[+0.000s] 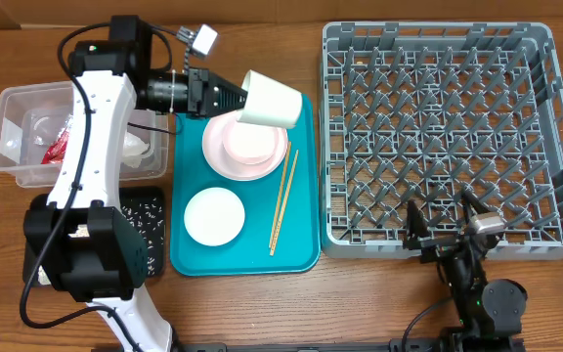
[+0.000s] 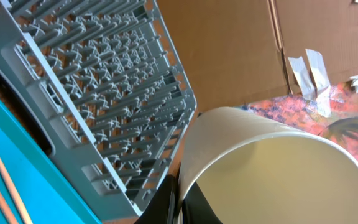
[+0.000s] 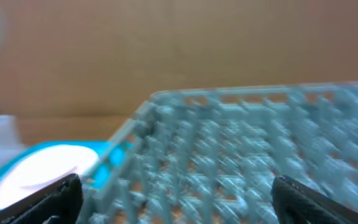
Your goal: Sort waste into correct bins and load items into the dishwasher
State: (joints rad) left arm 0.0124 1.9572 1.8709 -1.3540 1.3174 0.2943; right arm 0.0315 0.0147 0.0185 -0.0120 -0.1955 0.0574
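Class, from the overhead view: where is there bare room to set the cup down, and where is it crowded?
Free: the whole rack, no dishes in it; the tray strip between chopsticks and its right edge. Crowded: the tray's left half, filled by the pink dishes and white plate.

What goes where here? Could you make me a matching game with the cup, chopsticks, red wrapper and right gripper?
1. cup
2. chopsticks
3. red wrapper
4. right gripper

A. in the clear tub
B. open, by the rack
C. lying on the teal tray
D. held by the left gripper

Pairs: 1-D, 2-C, 3-A, 4-B
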